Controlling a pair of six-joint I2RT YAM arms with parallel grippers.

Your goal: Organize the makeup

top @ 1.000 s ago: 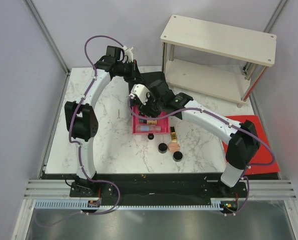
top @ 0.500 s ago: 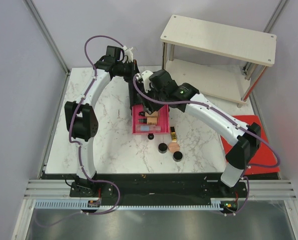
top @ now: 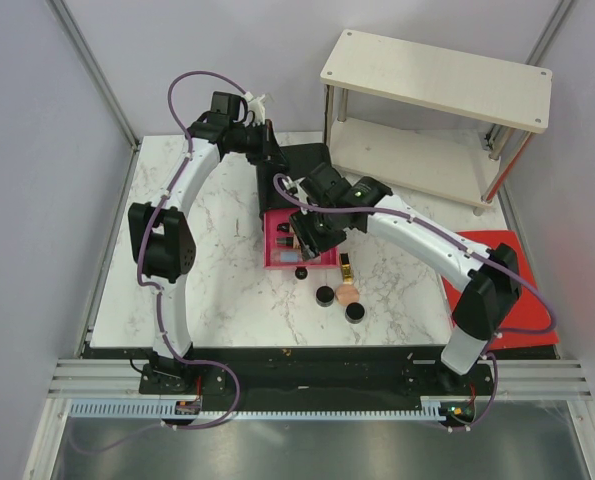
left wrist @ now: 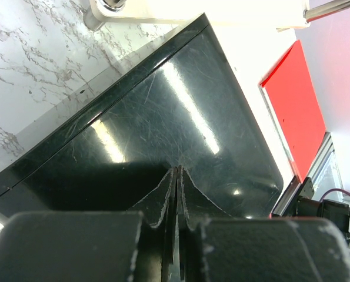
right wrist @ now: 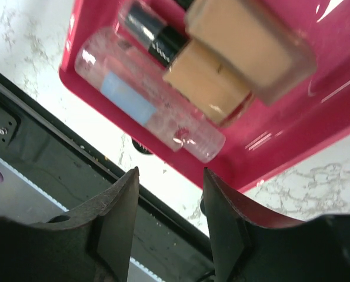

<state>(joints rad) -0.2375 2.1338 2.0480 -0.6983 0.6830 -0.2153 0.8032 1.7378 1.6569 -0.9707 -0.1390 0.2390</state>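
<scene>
Lying in the pink drawer (right wrist: 269,158): clear container (right wrist: 148,106), lengthwise along the front wall, with beige foundation bottles (right wrist: 213,88) and a black-capped tube (right wrist: 154,32) packed beside it.
Waiting on the marble table (top: 207,270): gold-black tube (top: 345,266) just beside the drawer's front corner. Nearer the arm bases, round black jar (top: 324,296), peach puff (top: 348,295) and second black jar (top: 355,313) in a tight cluster. One small dark piece (top: 301,272) at the drawer front, too small to name.
Right gripper (right wrist: 170,176): poised over the drawer's front edge, jaws spread, nothing between them.
Left gripper (left wrist: 176,176): fingers pressed together, empty, tip at the glossy top of the black box (left wrist: 163,106) on the far side. Probably steadying it.
Relation that matters: loose pieces lie on the near side of the right gripper, just past the drawer front, with the gold-black tube closest. Its long axis runs near-to-far, roughly square to that front.
Nearer arm: right, by a wide margin. Left is parked beyond the drawer.
Likely next: short pull back toward the bases and down, jaws set across the tube's width.
</scene>
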